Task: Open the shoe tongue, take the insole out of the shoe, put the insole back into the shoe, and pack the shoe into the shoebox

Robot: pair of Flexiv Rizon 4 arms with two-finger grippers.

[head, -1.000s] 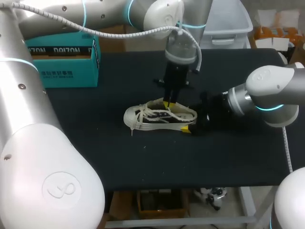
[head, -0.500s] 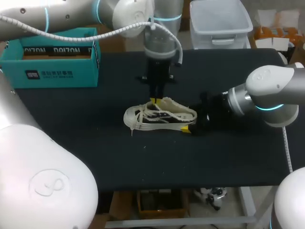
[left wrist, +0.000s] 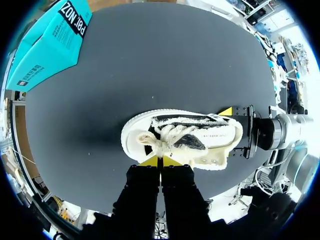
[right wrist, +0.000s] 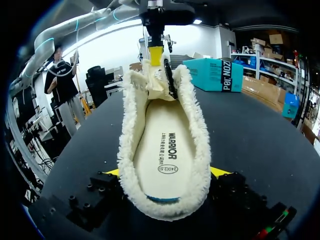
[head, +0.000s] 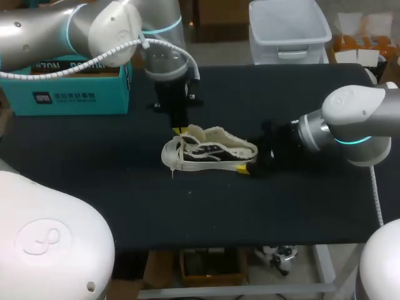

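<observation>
A white fleece-lined shoe (head: pixel 209 153) stands on its sole in the middle of the black table, toe to the left. My left gripper (head: pixel 181 130) comes down from above at the lace end, shut on the shoe tongue (right wrist: pixel 152 82), which it holds pulled toward the toe. In the left wrist view its yellow tips (left wrist: pixel 159 161) are pressed together at the shoe (left wrist: pixel 180 142). My right gripper (right wrist: pixel 165 172) grips the heel, one finger on each side. The insole (right wrist: pixel 167 140) lies flat inside the shoe. The teal shoebox (head: pixel 75 94) stands open at the back left.
The black table (head: pixel 281 212) has bare room in front of the shoe and to its left. My left arm crosses above the shoebox and the table's back left part.
My left gripper has moved left, from over the shoe's opening to its lace end, drawing the tongue toward the toe. The shoe and the right arm have stayed put.
</observation>
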